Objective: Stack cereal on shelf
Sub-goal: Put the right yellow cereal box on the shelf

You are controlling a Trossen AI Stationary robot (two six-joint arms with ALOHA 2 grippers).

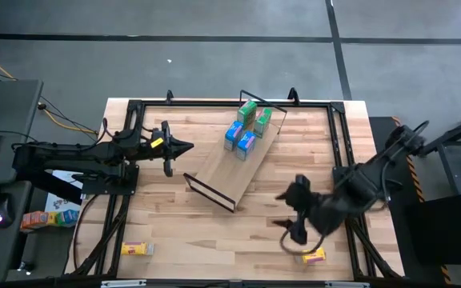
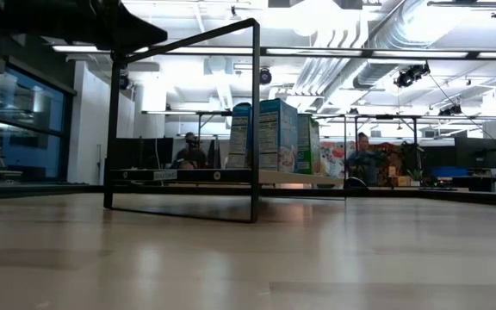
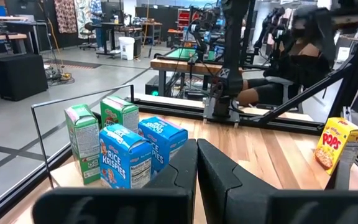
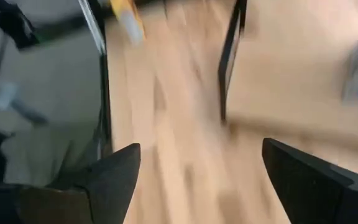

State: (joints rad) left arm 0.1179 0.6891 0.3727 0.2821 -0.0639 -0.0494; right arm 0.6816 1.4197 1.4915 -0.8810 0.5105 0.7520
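A: Right gripper [image 1: 294, 214]?
B: Fingers spread wide, empty, at five o'clock on the table; a yellow box [image 1: 314, 256] lies just beside it.
A: The left gripper [image 1: 184, 147]?
B: Pressed together, waiting at nine o'clock.
A: The shelf [image 1: 232, 170]?
B: Centre, four boxes [image 1: 246, 128] at its twelve-o'clock end. Next, I'd judge: grasp that yellow one.

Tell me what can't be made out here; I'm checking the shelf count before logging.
- Low view: the front blue box hides most of the boxes behind it on the shelf.
- Right wrist view: motion blur; the yellow box is unreadable.
- High view: the right gripper partly overlaps the yellow box.
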